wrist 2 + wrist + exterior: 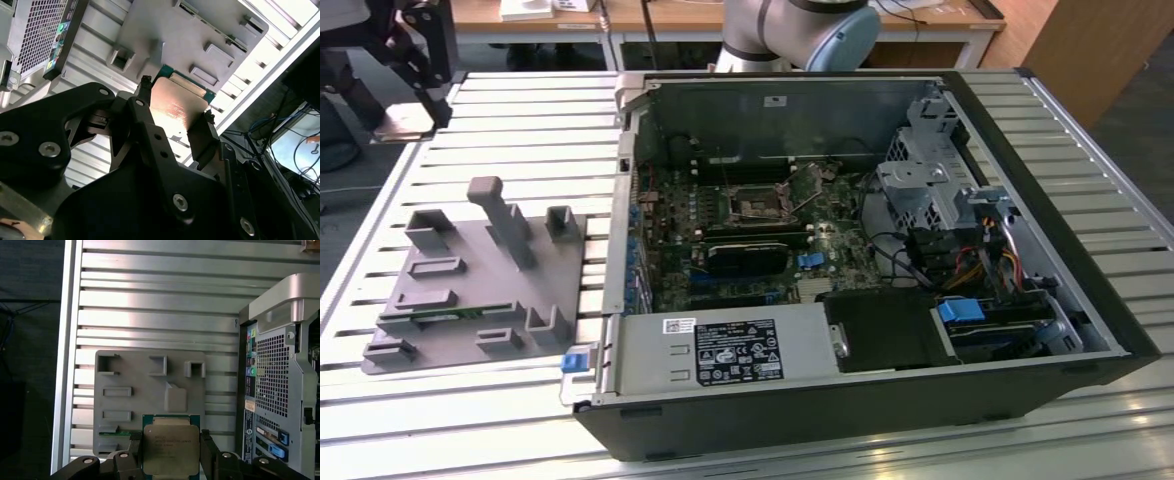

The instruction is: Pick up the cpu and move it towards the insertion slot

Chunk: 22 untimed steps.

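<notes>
My black two-fingered hand (171, 452) is clamped on opposite edges of the small flat silvery square cpu (171, 449), held above the grey plastic tray (125, 375); it seems light, stiff, fragile underneath.

The gripper (171, 445) is mostly open, its two black fingers (134, 450) pressing the opposite edges of the cpu (171, 449) so the chip sits flat between them, clear of anything beneath. In the second wrist view the same gripper (172, 122) shows its dark linkage plates and bolts spread behind the clamped fingers (144, 95). In the exterior view, a grey and pale-blue joint of the arm (803, 30) rises at the far edge.
</notes>
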{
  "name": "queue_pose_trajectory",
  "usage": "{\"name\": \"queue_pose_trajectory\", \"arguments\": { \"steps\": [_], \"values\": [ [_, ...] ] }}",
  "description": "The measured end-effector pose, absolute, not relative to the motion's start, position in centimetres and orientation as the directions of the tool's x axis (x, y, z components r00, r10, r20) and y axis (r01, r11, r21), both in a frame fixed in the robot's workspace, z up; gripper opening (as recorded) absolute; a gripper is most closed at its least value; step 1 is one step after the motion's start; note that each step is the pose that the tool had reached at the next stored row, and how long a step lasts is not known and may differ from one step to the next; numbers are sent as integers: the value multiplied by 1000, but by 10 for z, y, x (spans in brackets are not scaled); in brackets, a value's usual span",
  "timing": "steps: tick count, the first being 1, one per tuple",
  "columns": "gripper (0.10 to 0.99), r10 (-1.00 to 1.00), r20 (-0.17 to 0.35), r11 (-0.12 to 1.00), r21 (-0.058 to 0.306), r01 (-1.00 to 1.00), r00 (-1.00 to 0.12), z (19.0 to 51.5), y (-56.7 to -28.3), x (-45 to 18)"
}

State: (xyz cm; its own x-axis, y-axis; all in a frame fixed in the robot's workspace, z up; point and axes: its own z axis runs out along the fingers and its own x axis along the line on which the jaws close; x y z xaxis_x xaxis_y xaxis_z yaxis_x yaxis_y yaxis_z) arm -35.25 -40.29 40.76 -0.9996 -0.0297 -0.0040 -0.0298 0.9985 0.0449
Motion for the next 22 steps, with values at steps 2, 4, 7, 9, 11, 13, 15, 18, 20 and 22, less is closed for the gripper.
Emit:
{"name": "queue_pose_trajectory", "arguments": {
  "steps": [2,4,7,9,11,13,15,18,20,22],
  "values": [
    [541,-30,-4,999,45,-30,-1000,408,-403,-351],
    [541,-30,-4,999,45,-30,-1000,408,-403,-349],
    [541,-30,-4,999,45,-30,-1000,408,-403,-347],
    [541,-30,-4,999,45,-30,-1000,408,-403,-345],
    [541,-30,-4,999,45,-30,-1000,408,-403,-344],
    [541,-30,-4,999,45,-30,-1000,408,-403,-343],
    [541,-30,-4,999,45,-30,-1000,408,-403,-342],
    [541,-30,-4,999,45,-30,-1000,407,-403,-340],
    [541,-30,-4,999,45,-30,-1000,407,-403,-339],
    [541,-30,-4,999,45,-30,-1000,408,-403,-337]
  ]
}}
